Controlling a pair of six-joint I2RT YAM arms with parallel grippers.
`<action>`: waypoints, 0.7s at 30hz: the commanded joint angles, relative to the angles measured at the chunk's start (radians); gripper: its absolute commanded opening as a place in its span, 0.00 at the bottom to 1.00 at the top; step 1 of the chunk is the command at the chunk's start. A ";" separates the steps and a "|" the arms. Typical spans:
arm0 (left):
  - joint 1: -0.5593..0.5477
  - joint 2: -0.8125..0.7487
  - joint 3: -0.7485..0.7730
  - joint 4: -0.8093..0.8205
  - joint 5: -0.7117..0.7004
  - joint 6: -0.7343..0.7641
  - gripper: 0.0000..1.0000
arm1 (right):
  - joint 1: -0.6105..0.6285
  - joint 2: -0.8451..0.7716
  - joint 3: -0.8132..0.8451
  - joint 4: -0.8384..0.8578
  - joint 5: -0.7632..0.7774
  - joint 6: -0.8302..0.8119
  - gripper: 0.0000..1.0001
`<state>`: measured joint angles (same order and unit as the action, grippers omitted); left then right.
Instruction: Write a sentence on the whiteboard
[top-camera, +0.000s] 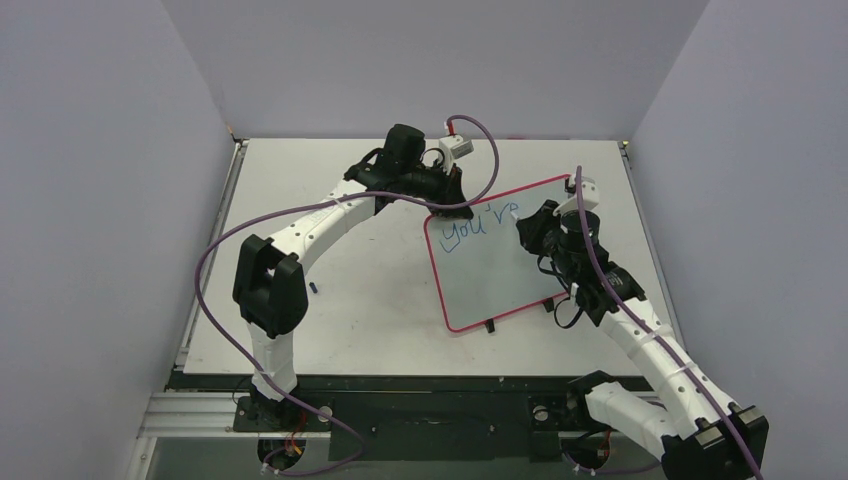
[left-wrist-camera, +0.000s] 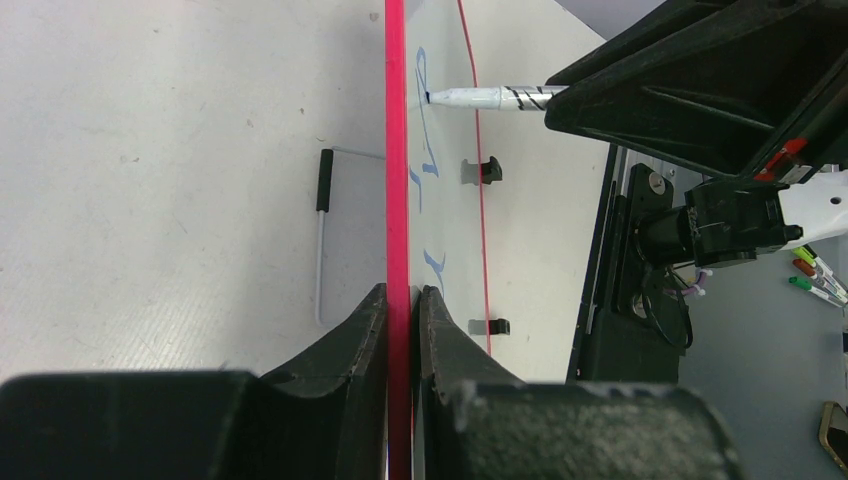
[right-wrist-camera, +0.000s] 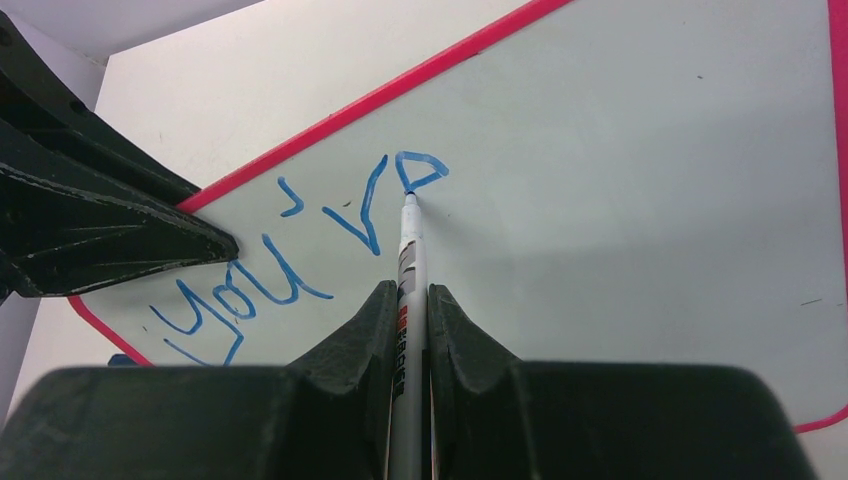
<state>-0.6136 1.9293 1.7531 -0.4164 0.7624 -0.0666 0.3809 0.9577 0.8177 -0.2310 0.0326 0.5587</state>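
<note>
The whiteboard (top-camera: 490, 270), white with a pink frame, stands tilted at the table's right middle. My left gripper (top-camera: 447, 203) is shut on its far left edge; in the left wrist view its jaws (left-wrist-camera: 402, 292) clamp the pink frame (left-wrist-camera: 397, 150). My right gripper (top-camera: 530, 225) is shut on a white pen (right-wrist-camera: 410, 255), whose tip touches the board (right-wrist-camera: 620, 180). The sentence (right-wrist-camera: 290, 260) reads "You'r" in blue, with a part-drawn letter at the tip. The lettering also shows in the top view (top-camera: 478, 224). The pen shows in the left wrist view (left-wrist-camera: 490, 97).
The board's two black feet (left-wrist-camera: 490, 170) rest on the table (top-camera: 330, 320). A thin grey stand leg with a black sleeve is behind the board. Grey walls close in three sides. Spare markers (left-wrist-camera: 815, 275) lie beyond the table.
</note>
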 joint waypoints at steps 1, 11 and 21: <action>-0.029 0.006 0.046 -0.021 0.054 0.061 0.00 | 0.006 -0.010 -0.029 -0.001 -0.010 0.005 0.00; -0.029 0.006 0.045 -0.024 0.054 0.062 0.00 | -0.006 -0.029 -0.014 -0.064 0.094 -0.017 0.00; -0.029 0.003 0.050 -0.041 0.049 0.062 0.00 | -0.024 -0.024 0.052 -0.087 0.114 -0.046 0.00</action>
<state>-0.6136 1.9293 1.7550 -0.4171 0.7689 -0.0669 0.3660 0.9340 0.8097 -0.3084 0.1108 0.5388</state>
